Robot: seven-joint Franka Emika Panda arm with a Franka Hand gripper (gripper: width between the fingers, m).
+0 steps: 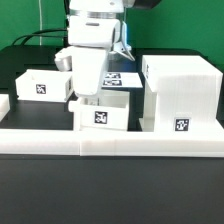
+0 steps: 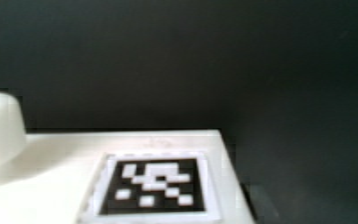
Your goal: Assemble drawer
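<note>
The drawer is not yet together: every part stands alone. At the exterior view's right stands the large, matte white, cube-like hollow plastic shell [image 1: 180, 92], upright, a square black-and-white tag low on its near face. In the lower middle of that view sits a smaller flat white plastic box, the middle box [image 1: 102, 113], just beside the shell but not in it. A second flat white tagged box, the left box [image 1: 40, 86], lies apart at the exterior view's left. All three rest on the black surface [image 1: 20, 62], behind the long low white border rail [image 1: 110, 141]. The marker board [image 1: 118, 80] shows partly behind the arm.

The white gripper [image 1: 88, 96] hangs low at the far edge of the middle box, on the side toward the exterior view's left. Whether its fingers are spread, closed or gripping that box, I cannot tell. The wrist view shows a white tagged face [image 2: 87, 145] against black, probably this same box, and a pale blur beside it that I cannot identify.

My judgement: the work is at an early stage. Nothing has been inserted, and both boxes are left to be slid into the shell.
</note>
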